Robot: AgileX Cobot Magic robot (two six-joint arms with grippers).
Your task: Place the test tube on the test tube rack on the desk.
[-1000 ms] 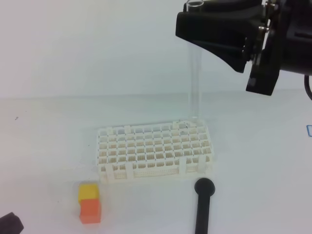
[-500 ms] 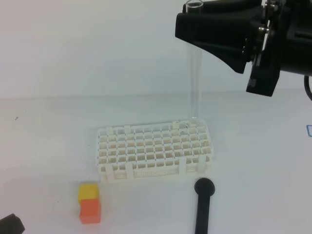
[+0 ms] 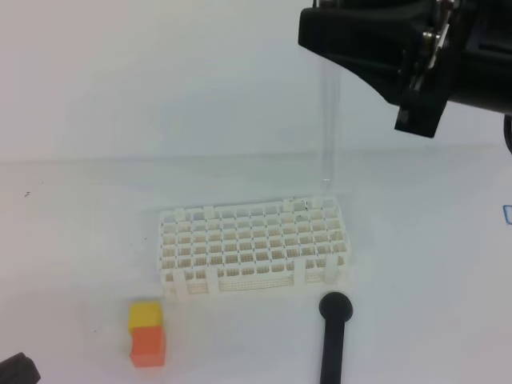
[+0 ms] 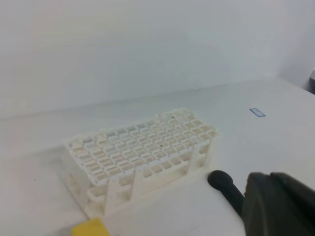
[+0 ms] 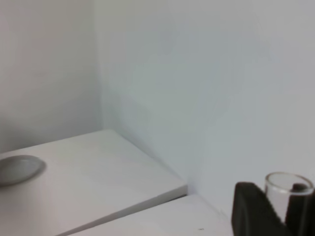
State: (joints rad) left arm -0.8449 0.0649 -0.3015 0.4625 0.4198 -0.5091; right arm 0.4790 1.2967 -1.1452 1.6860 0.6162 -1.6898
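1. In the high view the right gripper [image 3: 376,48] fills the top right corner, cut off by the frame; its black fingers are clamped on the upper end of the test tube [image 3: 328,136], whose top sticks up above them at the frame's top edge.
2. The tube is nearly invisible against the pale wall: a slim, colourless, upright shaft hanging from the gripper, its lower end above the far right corner of the test tube rack [image 3: 252,248]; whether the tip touches the rack cannot be told.
3. The right wrist view shows the round open rim of the tube [image 5: 288,184] between two dark fingers [image 5: 251,206] at the bottom right, with white walls beyond and a grey round dish on a white surface at the left.
4. The rack, a white grid of small square holes on short legs, stands on the desk [image 3: 72,240].
5. The left gripper [image 4: 280,206] is a dark, blurred mass in the lower right of its wrist view; whether it is apart or together cannot be told.
6. A black round-headed stick [image 3: 334,336] lies just in front of the rack, cut off below; a yellow-and-orange block stack [image 3: 146,333] sits near the rack's front left.
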